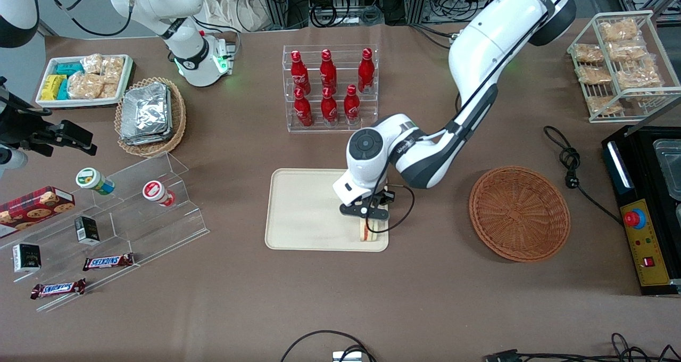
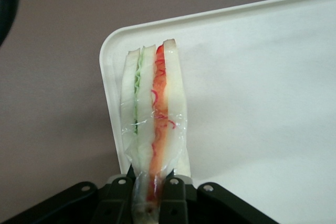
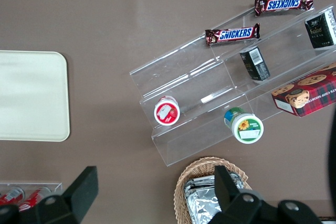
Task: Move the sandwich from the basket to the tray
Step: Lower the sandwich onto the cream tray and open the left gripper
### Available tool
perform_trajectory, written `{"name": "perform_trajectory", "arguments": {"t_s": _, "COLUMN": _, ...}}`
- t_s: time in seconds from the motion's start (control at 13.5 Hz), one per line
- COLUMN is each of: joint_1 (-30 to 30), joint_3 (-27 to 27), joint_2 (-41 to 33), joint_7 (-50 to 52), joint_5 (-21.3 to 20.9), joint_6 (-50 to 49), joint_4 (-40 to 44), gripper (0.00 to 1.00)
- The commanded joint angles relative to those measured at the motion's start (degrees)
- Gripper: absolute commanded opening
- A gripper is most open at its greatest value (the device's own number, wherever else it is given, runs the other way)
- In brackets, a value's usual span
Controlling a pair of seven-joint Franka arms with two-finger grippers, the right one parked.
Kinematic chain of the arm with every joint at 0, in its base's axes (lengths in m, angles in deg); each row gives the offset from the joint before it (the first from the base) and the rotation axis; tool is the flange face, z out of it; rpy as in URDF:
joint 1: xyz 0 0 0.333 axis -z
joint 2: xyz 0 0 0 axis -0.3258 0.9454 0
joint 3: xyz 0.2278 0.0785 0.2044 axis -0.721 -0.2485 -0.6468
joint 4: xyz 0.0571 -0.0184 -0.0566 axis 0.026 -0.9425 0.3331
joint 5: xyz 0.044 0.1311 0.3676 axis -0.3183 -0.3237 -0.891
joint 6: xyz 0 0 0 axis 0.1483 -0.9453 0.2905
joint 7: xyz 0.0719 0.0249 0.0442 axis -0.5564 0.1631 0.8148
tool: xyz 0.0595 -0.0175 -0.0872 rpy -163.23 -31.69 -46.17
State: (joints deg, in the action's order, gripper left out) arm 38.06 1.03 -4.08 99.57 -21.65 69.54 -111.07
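Holding the small triangular sandwich point(image 2: 153, 114) of pale bread, with its orange-red, white and green layers wrapped in clear film, we have the left arm's gripper point(image 1: 367, 219) over the corner of the large flat cream-beige rectangular tray point(image 1: 303, 207) that lies nearest the front camera and toward the working arm's end of the counter point(image 1: 340, 303). The fingers point(image 2: 173, 192) are narrow, pinching the wedge at one end, so it stands on edge, and we cannot tell whether its free end touches the tray. We judge the main risk to be the placement spot: the sandwich sits close to the tray's low rim, so if we let go here it could topple outward and come to rest on the rim or on the counter. The slippery film could also cling to a finger as they part and drag the wedge sideways. The arm reaches in from the working arm's end, forearm bent low and wrist turned down over the tray. The round reddish-brown woven wicker basket point(image 1: 518, 213) lies empty, well apart from the tray.
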Motion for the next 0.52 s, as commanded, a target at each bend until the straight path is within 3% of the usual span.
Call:
{"name": "perform_trajectory", "arguments": {"t_s": 0.0, "joint_1": 1.78, "joint_3": -1.52, "joint_2": 1.48, "joint_7": 2.91, "joint_5": -2.29, "joint_6": 0.14, "joint_4": 1.91, "gripper": 0.0}}
{"name": "perform_trajectory", "arguments": {"t_s": 0.15, "joint_1": 1.78, "joint_3": -2.05, "joint_2": 2.01, "joint_7": 3.18, "joint_5": -2.47, "joint_6": 0.93, "joint_4": 1.91, "gripper": 0.0}}
{"name": "perform_trajectory", "arguments": {"t_s": 0.22, "joint_1": 1.78, "joint_3": -2.14, "joint_2": 2.02, "joint_7": 3.18, "joint_5": -2.47, "joint_6": 1.11, "joint_4": 1.91, "gripper": 0.45}}
{"name": "perform_trajectory", "arguments": {"t_s": 0.3, "joint_1": 1.78, "joint_3": -2.14, "joint_2": 1.84, "joint_7": 3.18, "joint_5": -2.82, "joint_6": 1.2, "joint_4": 1.91, "gripper": 0.98}}
{"name": "perform_trajectory", "arguments": {"t_s": 0.44, "joint_1": 1.96, "joint_3": -2.66, "joint_2": 1.67, "joint_7": 3.35, "joint_5": -2.56, "joint_6": 2.59, "joint_4": 1.91, "gripper": 1.0}}
